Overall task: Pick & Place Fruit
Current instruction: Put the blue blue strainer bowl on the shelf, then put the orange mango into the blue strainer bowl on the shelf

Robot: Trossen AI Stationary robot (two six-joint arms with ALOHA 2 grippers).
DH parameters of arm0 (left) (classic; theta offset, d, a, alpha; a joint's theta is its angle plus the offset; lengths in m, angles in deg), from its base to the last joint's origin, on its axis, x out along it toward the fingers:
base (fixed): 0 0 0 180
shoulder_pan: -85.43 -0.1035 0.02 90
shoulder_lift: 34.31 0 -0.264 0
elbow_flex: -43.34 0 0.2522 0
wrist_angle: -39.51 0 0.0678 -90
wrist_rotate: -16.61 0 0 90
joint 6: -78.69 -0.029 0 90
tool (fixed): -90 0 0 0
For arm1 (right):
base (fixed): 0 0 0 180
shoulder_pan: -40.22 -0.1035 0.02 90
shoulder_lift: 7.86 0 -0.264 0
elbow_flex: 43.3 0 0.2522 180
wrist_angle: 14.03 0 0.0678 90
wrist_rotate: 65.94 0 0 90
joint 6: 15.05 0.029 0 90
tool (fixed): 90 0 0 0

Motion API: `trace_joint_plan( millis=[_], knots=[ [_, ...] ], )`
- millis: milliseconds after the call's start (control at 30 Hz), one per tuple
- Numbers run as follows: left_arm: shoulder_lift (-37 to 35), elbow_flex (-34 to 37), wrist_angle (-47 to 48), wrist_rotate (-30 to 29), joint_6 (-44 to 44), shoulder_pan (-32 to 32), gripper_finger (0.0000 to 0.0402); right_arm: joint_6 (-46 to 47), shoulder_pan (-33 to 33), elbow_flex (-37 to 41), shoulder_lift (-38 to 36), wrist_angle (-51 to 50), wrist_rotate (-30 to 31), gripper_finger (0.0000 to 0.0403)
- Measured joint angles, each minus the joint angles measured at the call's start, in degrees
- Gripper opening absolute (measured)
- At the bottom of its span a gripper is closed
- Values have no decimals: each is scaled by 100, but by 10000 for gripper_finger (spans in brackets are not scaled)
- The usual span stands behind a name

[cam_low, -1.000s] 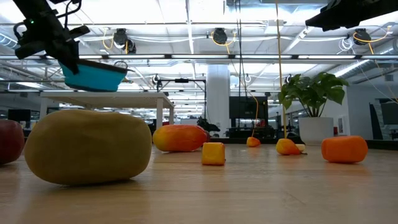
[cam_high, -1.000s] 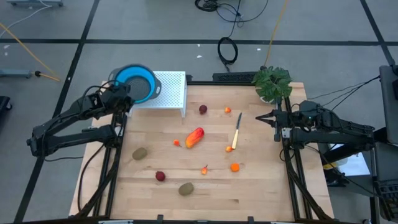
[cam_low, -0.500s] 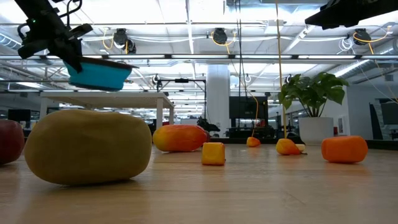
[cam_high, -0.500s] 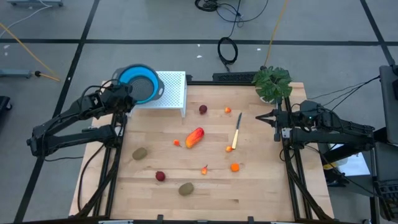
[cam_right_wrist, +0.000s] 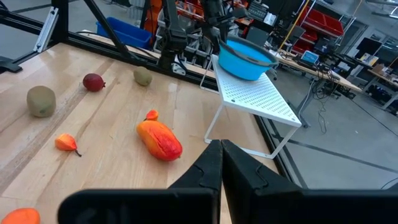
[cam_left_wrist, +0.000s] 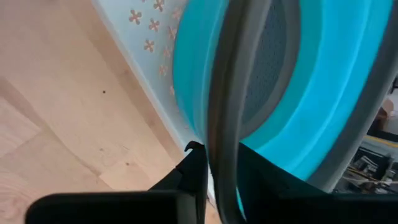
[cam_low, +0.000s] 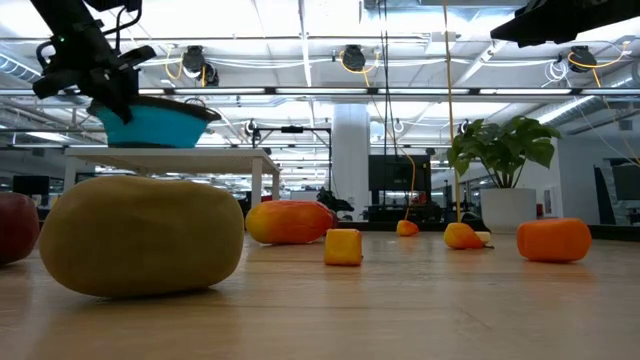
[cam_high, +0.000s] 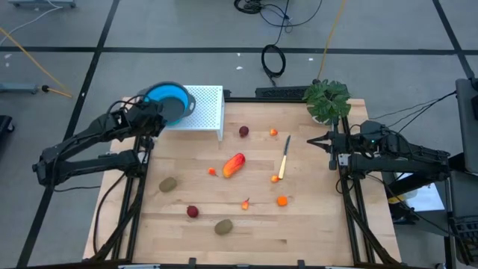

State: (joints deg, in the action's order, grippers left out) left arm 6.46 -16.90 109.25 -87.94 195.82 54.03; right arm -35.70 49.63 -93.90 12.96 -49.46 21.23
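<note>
At ten o'clock on the bench (cam_high: 314,224), the rim of a blue bowl (cam_high: 167,101) is straddled by the left pincer (cam_high: 153,117), its fingers slackening, above a white perforated rack (cam_high: 203,106); if let go off-centre, the bowl could be tipped off the rack edge. Toward the centre, the fruit lies scattered and ungathered: a red-orange piece (cam_high: 234,164), dark red balls (cam_high: 243,131), brown-green ovals (cam_high: 223,226). At three o'clock, the right pincer (cam_high: 315,141) is kept clenched and empty beside a potted plant (cam_high: 327,100).
</note>
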Motion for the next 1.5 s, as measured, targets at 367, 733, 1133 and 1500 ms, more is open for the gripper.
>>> trace_joint_plan(
  millis=[367, 733, 1133, 1500],
  knots=[
    [-204, 0, -20, 262, -348, -2, 178, -63, -2, 0, 0, 44, 0, 0],
    [-660, 0, -904, -31, -1156, -2, 249, -66, 0, 0, 0, 44, 0, 0],
    [-825, 0, -826, 601, -1460, 179, 215, -32, -1, 1, 1, 43, 0, 0],
    [-899, 0, -566, 1337, -1392, 553, 178, 0, -1, 0, 1, 42, 0, 0]
  ],
)
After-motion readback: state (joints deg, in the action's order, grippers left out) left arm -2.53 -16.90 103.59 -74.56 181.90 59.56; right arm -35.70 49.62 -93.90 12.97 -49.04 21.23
